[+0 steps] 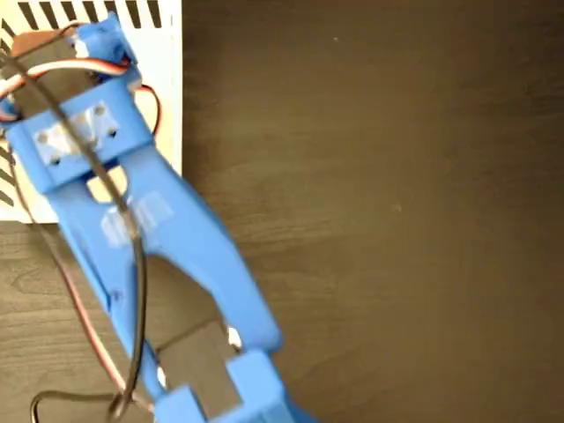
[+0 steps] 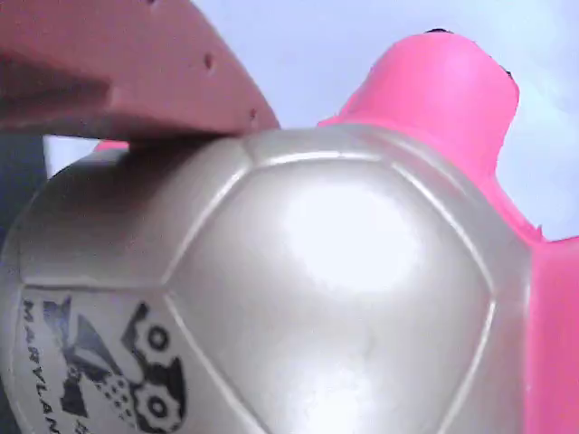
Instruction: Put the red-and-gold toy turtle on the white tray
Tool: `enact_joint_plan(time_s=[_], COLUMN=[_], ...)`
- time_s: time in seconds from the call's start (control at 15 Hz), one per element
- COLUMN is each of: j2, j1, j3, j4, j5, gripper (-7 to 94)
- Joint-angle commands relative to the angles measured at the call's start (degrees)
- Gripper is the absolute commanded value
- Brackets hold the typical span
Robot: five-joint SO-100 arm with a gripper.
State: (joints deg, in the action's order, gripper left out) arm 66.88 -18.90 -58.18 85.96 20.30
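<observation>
While arm hides tray, wrist view shows turtle.

The desk is a dark brown wood-grain surface filling most of the fixed view. The white tray, black-striped along its edges, lies flat on it at upper left.

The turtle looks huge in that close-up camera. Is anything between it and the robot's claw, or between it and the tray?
Nothing visible. A finger already presses on the turtle, with pale surface behind, likely the tray.
</observation>
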Motion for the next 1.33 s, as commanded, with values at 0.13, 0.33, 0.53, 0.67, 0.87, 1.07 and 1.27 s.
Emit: enact_joint_plan(time_s=[0.13,0.33,0.53,0.67,0.87,1.07,1.27], j2=[-2.3,-4.0,-5.4,-5.6,-6.1,-5.9,-5.3], j1=[-1.5,-1.6,-1.6,-1.9,-2.8,-3.4,-3.4], j3=[1.1,0.9,1.0,1.1,1.1,0.9,1.1], j4=[-1.7,-3.9,-4.1,-3.2,-1.7,-0.6,0.2], j5=[3.9,5.7,6.7,6.6,5.9,5.8,5.4], gripper=[0,0,7,24,57,62,62])
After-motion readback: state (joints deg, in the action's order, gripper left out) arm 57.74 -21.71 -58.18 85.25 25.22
